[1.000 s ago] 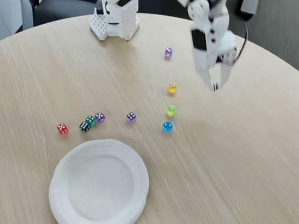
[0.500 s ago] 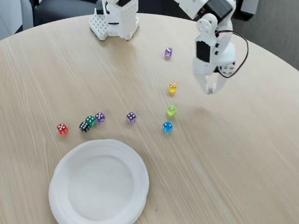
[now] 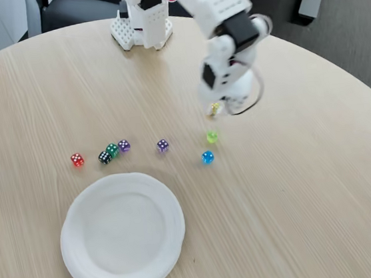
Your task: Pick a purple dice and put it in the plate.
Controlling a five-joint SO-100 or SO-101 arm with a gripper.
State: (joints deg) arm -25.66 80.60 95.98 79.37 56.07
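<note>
- Since the earlier frame the arm has swung left; its end effector (image 3: 213, 111) now hangs right of centre over the yellow die (image 3: 215, 109), its opening blurred, so I cannot tell how wide it is.
- Lower left: the plate (image 3: 78, 258), nothing in it.
- Left of centre: a red die (image 3: 77, 160), then a purple die (image 3: 124, 145) touching the green die (image 3: 111, 149).
- Centre: another purple die (image 3: 163, 145) stands alone on the desk (image 3: 300, 206), likely the easier pick.
- Judged tiny, light, hard and slick: pinch opposite flat faces squarely, or it may squirt out.
</note>
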